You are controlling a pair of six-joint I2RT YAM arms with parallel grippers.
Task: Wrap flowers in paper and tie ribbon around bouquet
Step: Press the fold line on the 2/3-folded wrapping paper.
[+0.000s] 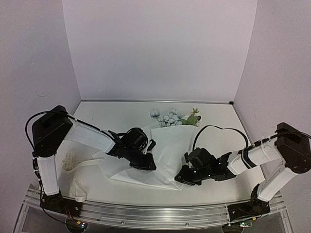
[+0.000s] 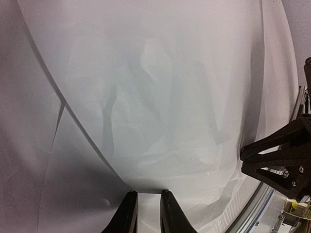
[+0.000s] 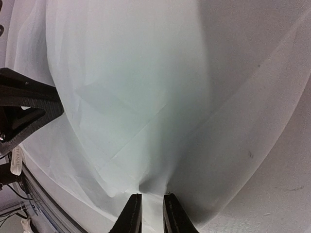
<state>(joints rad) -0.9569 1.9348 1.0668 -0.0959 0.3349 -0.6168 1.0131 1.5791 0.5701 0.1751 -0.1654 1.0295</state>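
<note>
Lilac walls back a white table (image 1: 121, 111); the paper (image 1: 170, 145) lies toward its near edge, the flowers (image 1: 167, 117) poking past the sheet's far side. Both left gripper (image 2: 149, 206) and right gripper (image 3: 152, 208) pinch the sheet's near edge in narrow jaws, probably to fold it over.

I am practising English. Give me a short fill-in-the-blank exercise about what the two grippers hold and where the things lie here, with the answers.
1. The left gripper and the right gripper each pinch the white ____.
2. The flowers poke out past the ____ edge of the paper, away from the arm bases.
3. The ribbon lies on the table on the robot's ____ side.

Missing words: paper; far; left.
</note>
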